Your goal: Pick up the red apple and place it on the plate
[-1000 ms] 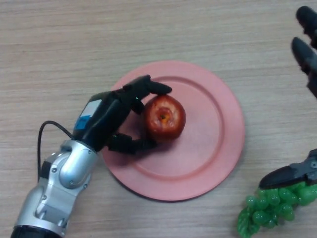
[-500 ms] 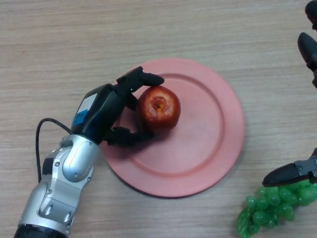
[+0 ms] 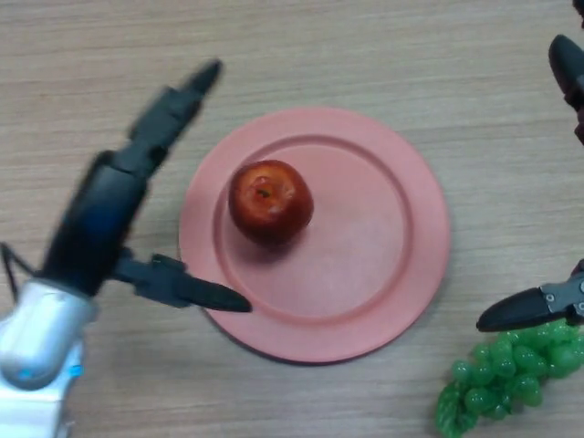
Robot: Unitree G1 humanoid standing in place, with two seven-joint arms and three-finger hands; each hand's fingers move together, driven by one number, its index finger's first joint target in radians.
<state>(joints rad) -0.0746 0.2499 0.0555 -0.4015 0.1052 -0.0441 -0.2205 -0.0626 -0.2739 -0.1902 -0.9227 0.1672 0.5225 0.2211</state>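
Note:
The red apple (image 3: 270, 202) sits upright on the left half of the pink plate (image 3: 383, 237), stem hollow up. My left hand (image 3: 100, 219) is open to the left of the plate, fingers straight and spread wide. Its upper fingers (image 3: 173, 105) point up past the plate's rim, and its thumb (image 3: 182, 287) lies over the plate's lower left rim. The hand is apart from the apple. My right hand (image 3: 534, 308) shows at the right edge, with fingers straight and apart.
A bunch of green grapes (image 3: 502, 379) lies at the lower right, just under my right hand's lower finger. The plate rests on a light wooden table (image 3: 365, 55).
My left hand let go of the apple, spread open and drew back to the left. The apple stays on the plate, shifted slightly left.

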